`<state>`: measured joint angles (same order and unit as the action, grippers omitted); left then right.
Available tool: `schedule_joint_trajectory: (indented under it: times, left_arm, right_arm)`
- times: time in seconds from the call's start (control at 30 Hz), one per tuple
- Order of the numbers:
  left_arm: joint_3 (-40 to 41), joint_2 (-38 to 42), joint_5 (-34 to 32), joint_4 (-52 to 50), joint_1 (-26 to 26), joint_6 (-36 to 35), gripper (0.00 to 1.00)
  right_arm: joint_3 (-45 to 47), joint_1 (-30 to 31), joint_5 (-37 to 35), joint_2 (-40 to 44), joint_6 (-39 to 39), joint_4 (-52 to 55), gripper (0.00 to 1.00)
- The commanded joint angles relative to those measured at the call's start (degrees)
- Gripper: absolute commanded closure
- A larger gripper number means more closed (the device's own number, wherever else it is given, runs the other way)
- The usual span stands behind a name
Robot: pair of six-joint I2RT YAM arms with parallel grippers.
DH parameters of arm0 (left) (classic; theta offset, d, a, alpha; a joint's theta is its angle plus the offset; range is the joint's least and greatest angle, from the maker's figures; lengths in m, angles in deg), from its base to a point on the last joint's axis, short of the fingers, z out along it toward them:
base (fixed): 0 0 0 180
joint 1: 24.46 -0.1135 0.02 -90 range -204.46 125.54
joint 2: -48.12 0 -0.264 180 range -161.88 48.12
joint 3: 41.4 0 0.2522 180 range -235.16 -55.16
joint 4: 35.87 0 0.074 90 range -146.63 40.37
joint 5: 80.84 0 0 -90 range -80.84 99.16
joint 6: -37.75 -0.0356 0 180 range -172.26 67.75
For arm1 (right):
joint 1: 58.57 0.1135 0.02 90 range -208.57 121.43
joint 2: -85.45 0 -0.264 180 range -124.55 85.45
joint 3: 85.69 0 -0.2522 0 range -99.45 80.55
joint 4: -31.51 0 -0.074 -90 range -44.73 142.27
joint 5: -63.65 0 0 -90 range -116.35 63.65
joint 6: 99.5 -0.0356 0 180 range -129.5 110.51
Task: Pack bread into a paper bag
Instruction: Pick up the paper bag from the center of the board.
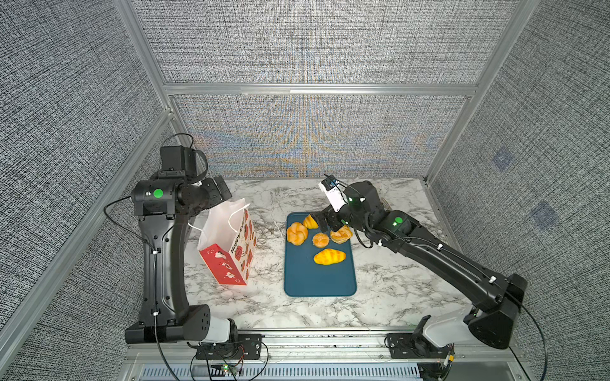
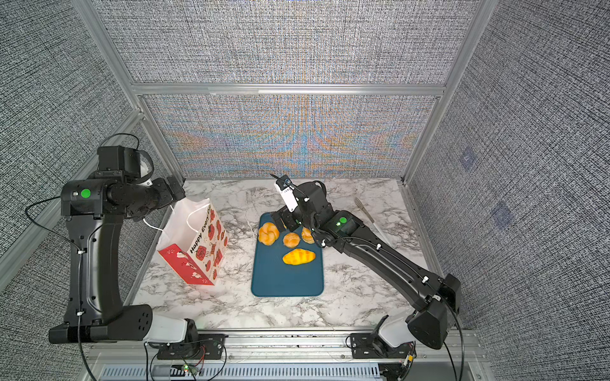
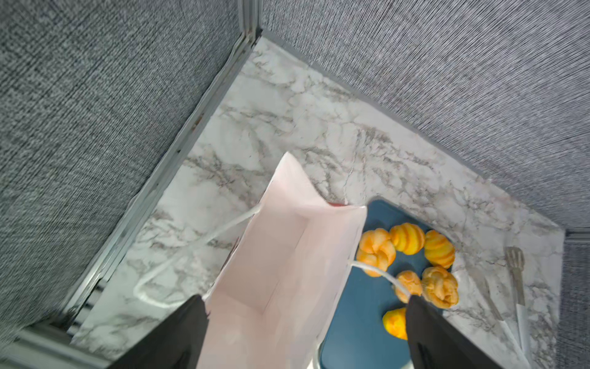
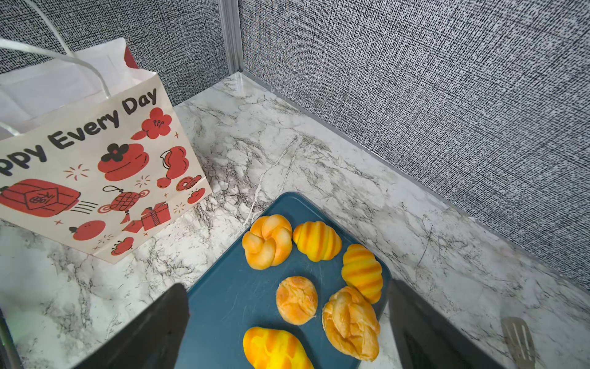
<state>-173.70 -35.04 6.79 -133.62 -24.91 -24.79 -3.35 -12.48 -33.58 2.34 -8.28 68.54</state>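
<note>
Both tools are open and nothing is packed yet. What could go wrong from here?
1. The bread lies crowded at one end of the tray; the right tool closing on one piece may push a neighbour off the edge.
2. The paper bag stands unheld with the open left tool at its mouth; a bump could tip it.
3. Its cord handle lies close beside that tool and might snag.

You work in a robotics lab cell: grey woven panels [image 1: 313,43] in aluminium framing [image 1: 320,89] wall the marble-print worktop [image 1: 270,306]; left arm [image 1: 161,264] and right arm [image 1: 445,260] mount on a rail [image 1: 330,339] at lower frame.
</note>
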Motion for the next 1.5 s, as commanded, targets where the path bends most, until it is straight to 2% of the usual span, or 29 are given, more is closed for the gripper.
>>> schedule_joint_trajectory:
  times: [0.0,0.2,0.33,0.43,0.6,0.83,0.97,1.07,1.17,1.27,1.3,1.33,1.47]
  left_arm:
    - [-1.07,-0.77,-6.83,-11.33,0.15,1.35,0.01]
    - [3.35,-0.71,-12.58,-15.50,0.88,2.93,0.01]
    - [5.92,-0.97,-16.94,-16.60,1.33,4.52,0.10]
    - [7.72,-2.11,-19.21,-17.67,1.33,6.19,0.12]
    - [9.27,-4.84,-19.47,-17.80,1.41,8.06,0.14]
    - [12.70,-6.11,-20.57,-18.15,1.50,10.04,0.21]
    - [15.63,-5.33,-20.71,-16.62,1.50,10.16,0.31]
    - [17.11,-5.00,-18.31,-15.57,1.48,10.15,0.39]
    - [18.78,-4.31,-16.60,-14.19,1.58,10.24,0.56]
    - [20.54,-3.53,-15.01,-12.75,1.59,10.24,0.80]
    - [21.03,-3.33,-14.46,-12.17,1.54,10.32,0.91]
    - [21.43,-3.08,-14.02,-11.88,1.51,10.41,0.97]
    - [22.63,-2.73,-13.30,-10.21,1.51,10.85,0.98]
  right_arm:
    - [0.25,0.04,-0.59,-0.30,0.54,-2.20,0.01]
    - [2.21,0.06,-0.99,-0.06,0.06,-4.77,0.01]
    - [4.12,0.05,-1.47,0.40,-0.51,-6.69,0.01]
    - [5.34,-0.02,-2.44,0.57,-0.60,-7.43,0.01]
    - [6.38,-0.37,-4.26,0.83,0.52,-7.62,0.01]
    - [7.08,-2.11,-4.90,1.55,1.24,-7.52,0.01]
    - [7.93,-3.17,-4.99,2.07,1.07,-7.75,0.01]
    - [8.29,-3.76,-4.73,2.25,0.90,-7.80,0.01]
    - [8.48,-4.15,-4.55,2.25,0.82,-7.97,0.01]
    - [8.31,-4.51,-4.30,2.03,0.79,-8.06,0.01]
    - [8.16,-4.64,-4.16,2.03,0.72,-8.06,0.01]
    - [8.05,-4.73,-4.05,1.91,0.72,-8.11,0.01]
    - [7.62,-4.82,-3.76,1.64,0.72,-8.07,0.01]
